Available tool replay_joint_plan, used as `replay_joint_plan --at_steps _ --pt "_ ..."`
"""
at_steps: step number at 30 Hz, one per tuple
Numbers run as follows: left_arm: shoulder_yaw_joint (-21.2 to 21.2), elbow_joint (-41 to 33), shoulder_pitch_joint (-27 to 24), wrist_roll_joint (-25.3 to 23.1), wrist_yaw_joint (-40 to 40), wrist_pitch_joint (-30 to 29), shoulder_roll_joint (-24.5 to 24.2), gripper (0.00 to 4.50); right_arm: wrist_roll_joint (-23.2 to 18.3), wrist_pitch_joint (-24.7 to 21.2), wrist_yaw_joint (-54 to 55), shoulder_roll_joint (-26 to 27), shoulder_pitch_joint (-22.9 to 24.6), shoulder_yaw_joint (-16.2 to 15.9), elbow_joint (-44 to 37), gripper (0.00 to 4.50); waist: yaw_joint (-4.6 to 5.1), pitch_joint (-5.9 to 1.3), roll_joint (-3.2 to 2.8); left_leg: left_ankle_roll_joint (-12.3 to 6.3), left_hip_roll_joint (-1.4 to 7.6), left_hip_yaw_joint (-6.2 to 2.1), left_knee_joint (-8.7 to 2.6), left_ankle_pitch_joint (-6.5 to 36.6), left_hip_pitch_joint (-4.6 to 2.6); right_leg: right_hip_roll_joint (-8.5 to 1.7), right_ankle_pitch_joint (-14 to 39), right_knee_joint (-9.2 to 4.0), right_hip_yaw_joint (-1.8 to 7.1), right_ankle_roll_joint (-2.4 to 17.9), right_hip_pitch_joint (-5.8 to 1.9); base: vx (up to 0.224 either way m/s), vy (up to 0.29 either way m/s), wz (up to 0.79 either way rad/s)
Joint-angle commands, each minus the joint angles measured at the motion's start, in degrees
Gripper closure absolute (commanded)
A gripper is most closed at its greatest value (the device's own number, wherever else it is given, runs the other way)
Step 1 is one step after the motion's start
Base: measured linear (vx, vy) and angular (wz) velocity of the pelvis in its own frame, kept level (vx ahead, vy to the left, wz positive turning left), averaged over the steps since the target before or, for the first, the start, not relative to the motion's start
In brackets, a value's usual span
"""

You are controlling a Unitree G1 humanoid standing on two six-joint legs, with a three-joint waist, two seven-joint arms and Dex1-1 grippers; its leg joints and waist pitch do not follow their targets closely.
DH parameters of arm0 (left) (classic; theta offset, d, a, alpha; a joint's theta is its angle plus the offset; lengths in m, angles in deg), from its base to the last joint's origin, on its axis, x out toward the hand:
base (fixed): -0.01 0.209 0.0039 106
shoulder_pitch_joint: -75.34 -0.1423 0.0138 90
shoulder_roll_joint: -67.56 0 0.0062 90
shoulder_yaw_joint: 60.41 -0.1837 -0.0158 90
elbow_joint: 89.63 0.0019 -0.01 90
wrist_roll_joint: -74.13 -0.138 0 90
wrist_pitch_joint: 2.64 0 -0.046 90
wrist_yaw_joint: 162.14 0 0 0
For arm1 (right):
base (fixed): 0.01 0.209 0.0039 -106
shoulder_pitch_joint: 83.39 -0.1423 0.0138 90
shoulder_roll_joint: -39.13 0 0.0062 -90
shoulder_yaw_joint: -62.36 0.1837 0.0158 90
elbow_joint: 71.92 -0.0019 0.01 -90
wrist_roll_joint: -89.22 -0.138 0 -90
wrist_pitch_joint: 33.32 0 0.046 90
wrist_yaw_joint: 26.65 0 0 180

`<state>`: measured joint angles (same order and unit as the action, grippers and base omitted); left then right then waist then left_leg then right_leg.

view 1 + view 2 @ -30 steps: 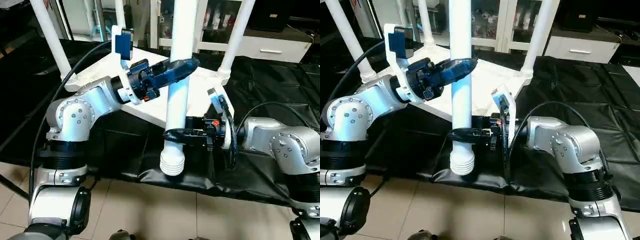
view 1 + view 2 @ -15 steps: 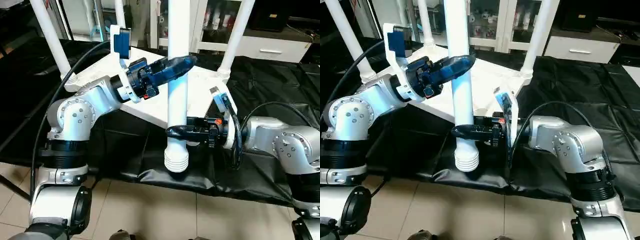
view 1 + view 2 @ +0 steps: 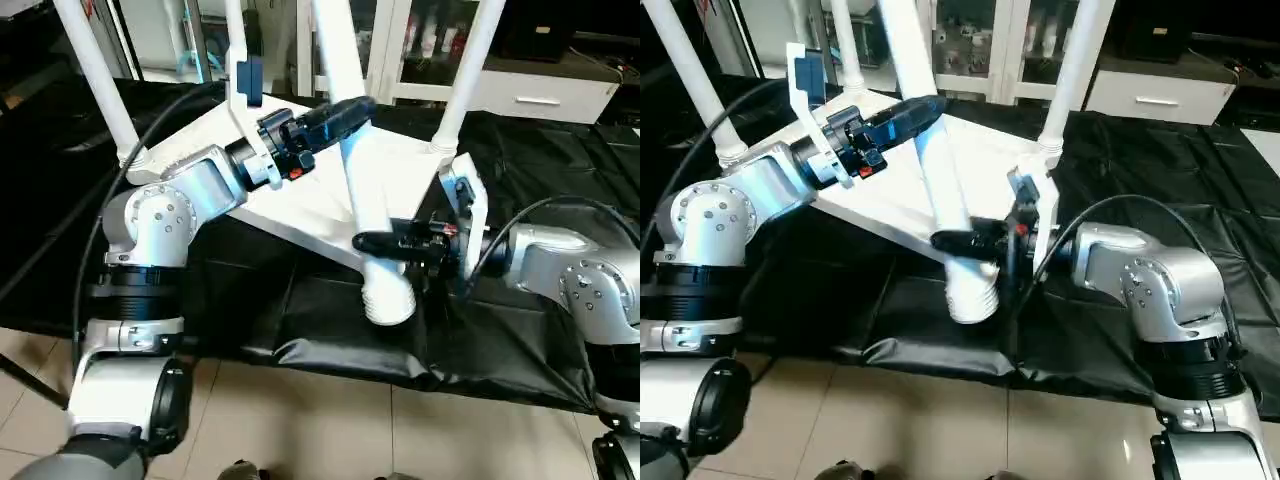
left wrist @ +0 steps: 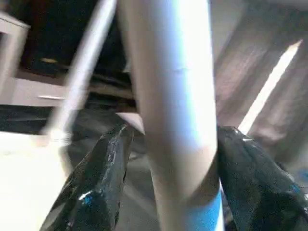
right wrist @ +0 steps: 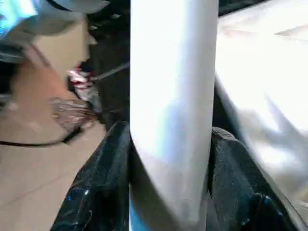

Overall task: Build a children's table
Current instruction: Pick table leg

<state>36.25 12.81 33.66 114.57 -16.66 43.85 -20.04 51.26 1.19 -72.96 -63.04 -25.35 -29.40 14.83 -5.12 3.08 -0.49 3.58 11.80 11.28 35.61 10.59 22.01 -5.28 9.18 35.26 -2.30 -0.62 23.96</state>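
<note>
The right tool (image 3: 372, 241) is clamped on the loose leg (image 3: 361, 196) near its ribbed lower end. The left tool (image 3: 352, 108) straddles that leg higher up, apparently not squeezing it. The leg tilts over the upturned white top (image 3: 300, 205), which lies on the black-covered counter (image 3: 560, 160) with three legs (image 3: 97, 72) already standing.

Even indoor light fills the head views, with glare bleaching the white leg (image 3: 352, 170) and the white top (image 3: 300, 200), while the black cover (image 3: 560, 180) stays dim. Both wrist views are soft and blurred. There the leg is overexposed, and light glints on the black fingers (image 4: 96, 187).
</note>
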Motion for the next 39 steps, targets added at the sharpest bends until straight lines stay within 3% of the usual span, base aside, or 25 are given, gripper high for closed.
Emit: replay_joint_plan --at_steps 1,4,8,13,14,16,22,27,34,35,39 --pt "-3.2 -1.2 -0.3 -4.7 1.6 1.3 -1.1 1.2 0.4 1.7 0.6 -0.7 -2.5 0.7 -1.4 2.68 -0.04 -4.4 0.58 1.42 0.61 -0.53 -4.27 7.4 -1.19 -1.69 10.3 -3.48 1.34 10.4 -3.13 0.0 0.0 0.0" --pt "-5.9 -3.5 -0.9 -7.3 3.0 1.9 -1.3 1.2 2.8 2.4 2.0 -1.7 -3.1 -0.5 -1.9 2.68 -0.02 -4.39 0.55 1.67 0.64 -0.49 -4.24 7.1 -1.23 -1.7 9.8 -3.34 1.35 10.5 -3.04 0.0 0.0 0.0" --pt "-3.6 -4.9 -0.8 -3.3 4.8 -1.1 1.9 1.2 6.1 4.5 3.6 -1.8 -3.3 -2.0 -2.1 2.68 -0.12 -4.37 0.72 1.83 0.46 -0.31 -4.07 7.1 -0.99 -1.77 9.0 -3.19 1.43 11.6 -3.2 0.0 0.0 0.0" --pt "0.3 -4.2 -0.3 -0.1 9.8 -3.1 6.3 1.2 11.7 9.1 7.5 -0.8 -3.5 -3.9 -2.3 2.68 0.13 -4.33 0.93 1.43 0.36 -0.32 -4.0 7.3 -0.81 -1.72 9.7 -3.45 1.43 11.6 -3.27 0.0 0.0 0.0" --pt "2.1 -3.5 -0.1 0.8 12.8 -3.8 8.1 1.2 14.7 11.9 9.4 -0.4 -3.3 -5.3 -2.7 2.68 0.19 -4.35 0.95 1.39 0.34 -0.33 -3.95 7.3 -0.83 -1.69 10.0 -3.5 1.4 11.4 -3.24 0.0 0.0 0.0" --pt "2.6 -3.3 -0.1 1.0 13.6 -3.9 8.6 1.2 15.5 12.6 10.0 -0.2 -3.1 -5.6 -2.9 2.68 0.19 -4.36 0.94 1.2 0.3 -0.32 -3.92 7.5 -0.88 -1.66 10.5 -3.57 1.4 11.1 -3.21 0.0 0.0 0.0" --pt "6.8 -1.0 0.6 -0.6 21.6 -0.3 11.6 1.2 26.9 21.3 19.2 1.9 -1.5 -11.1 -5.0 2.68 0.36 -4.32 0.84 1.14 0.28 -0.37 -3.96 7.5 -0.87 -1.39 10.4 -3.72 1.39 9.8 -3.02 0.0 0.0 0.0" --pt "11.1 1.9 1.4 -2.2 29.8 4.8 13.5 1.2 41.3 27.7 30.2 2.2 -0.5 -17.7 -5.9 2.68 0.5 -4.27 0.79 2.41 0.19 -0.53 -4.16 8.8 -0.97 -1.28 12.0 -3.98 1.35 8.0 -2.95 0.0 0.0 0.0" --pt "12.8 2.3 1.4 -2.0 33.5 5.8 14.7 1.2 49.9 31.9 37.3 3.3 0.1 -19.9 -4.7 2.68 0.76 -4.28 0.59 2.21 0.11 -0.5 -4.11 9.3 -0.91 -1.11 10.0 -3.84 1.38 7.3 -2.8 0.0 0.0 0.0" --pt "13.0 2.6 1.5 -2.0 34.1 6.1 14.9 1.49 51.3 32.9 38.4 3.4 -0.1 -20.1 -4.4 2.68 0.78 -4.29 0.63 2.09 0.03 -0.49 -4.13 9.5 -0.89 -1.1 9.8 -3.8 1.35 7.4 -2.87 0.0 0.0 0.0" --pt "13.3 3.2 1.6 -1.9 34.8 6.6 14.9 1.76 52.4 33.8 39.4 3.7 -0.2 -20.1 -4.0 2.68 0.91 -4.22 0.69 1.72 0.03 -0.47 -4.15 10.7 -0.99 -1.06 10.7 -3.89 1.35 7.2 -2.83 0.0 0.0 0.0"
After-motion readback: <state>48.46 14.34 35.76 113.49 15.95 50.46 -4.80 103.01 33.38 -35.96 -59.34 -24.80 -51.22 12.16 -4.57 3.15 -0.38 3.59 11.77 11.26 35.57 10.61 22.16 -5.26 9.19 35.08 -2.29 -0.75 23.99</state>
